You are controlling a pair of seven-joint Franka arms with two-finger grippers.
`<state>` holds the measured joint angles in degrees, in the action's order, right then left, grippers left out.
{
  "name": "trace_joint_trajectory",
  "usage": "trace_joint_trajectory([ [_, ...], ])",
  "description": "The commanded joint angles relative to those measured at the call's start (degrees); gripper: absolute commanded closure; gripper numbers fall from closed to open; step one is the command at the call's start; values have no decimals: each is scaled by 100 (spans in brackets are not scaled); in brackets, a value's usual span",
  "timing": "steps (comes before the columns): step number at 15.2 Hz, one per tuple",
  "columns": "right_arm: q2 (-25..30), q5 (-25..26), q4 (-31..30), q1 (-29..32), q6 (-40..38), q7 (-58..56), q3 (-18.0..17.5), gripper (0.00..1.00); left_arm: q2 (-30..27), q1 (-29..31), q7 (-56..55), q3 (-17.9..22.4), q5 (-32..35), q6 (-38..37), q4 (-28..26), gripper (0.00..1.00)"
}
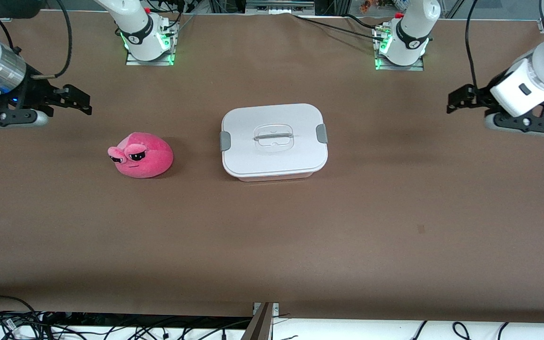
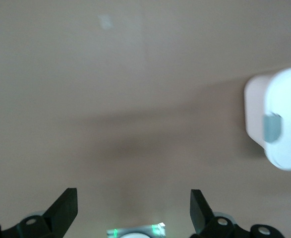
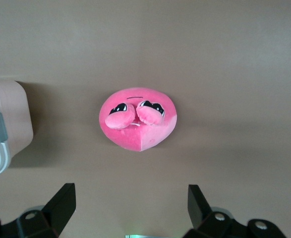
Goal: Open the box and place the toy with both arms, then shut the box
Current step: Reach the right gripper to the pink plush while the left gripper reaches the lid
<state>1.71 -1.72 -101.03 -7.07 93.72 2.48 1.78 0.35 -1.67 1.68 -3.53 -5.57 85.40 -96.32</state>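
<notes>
Brown table (image 1: 272, 245); box (image 2: 284, 119) edge-cropped.

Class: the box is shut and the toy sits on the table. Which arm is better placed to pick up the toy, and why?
The right arm, probably. Its claw is open over the table's right-arm end, near the toy, which lies centred in its wrist view. The left claw, also open, is past the box.

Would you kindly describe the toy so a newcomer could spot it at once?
On the brown table, find the white-lidded box at its middle. Beside it, toward the right arm's end, sits the toy: the only bright-pink, soft, round thing, with bulging sleepy eyes.
</notes>
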Motion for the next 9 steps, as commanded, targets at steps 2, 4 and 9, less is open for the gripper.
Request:
trace_joint_trajectory([
  [2, 382, -83, -1627, 74, 1286, -55, -72, 0, 648, -290, 778, -419, -172, -172, 498, 0],
  [4, 365, -83, -2208, 74, 1919, -55, -81, 0, 1009, -483, 1175, -674, -172, -155, 763, 0],
  [9, 207, -92, -3080, 74, 2976, -46, -151, 0, 2125, -1580, 2018, -992, -102, 983, 1343, 0],
])
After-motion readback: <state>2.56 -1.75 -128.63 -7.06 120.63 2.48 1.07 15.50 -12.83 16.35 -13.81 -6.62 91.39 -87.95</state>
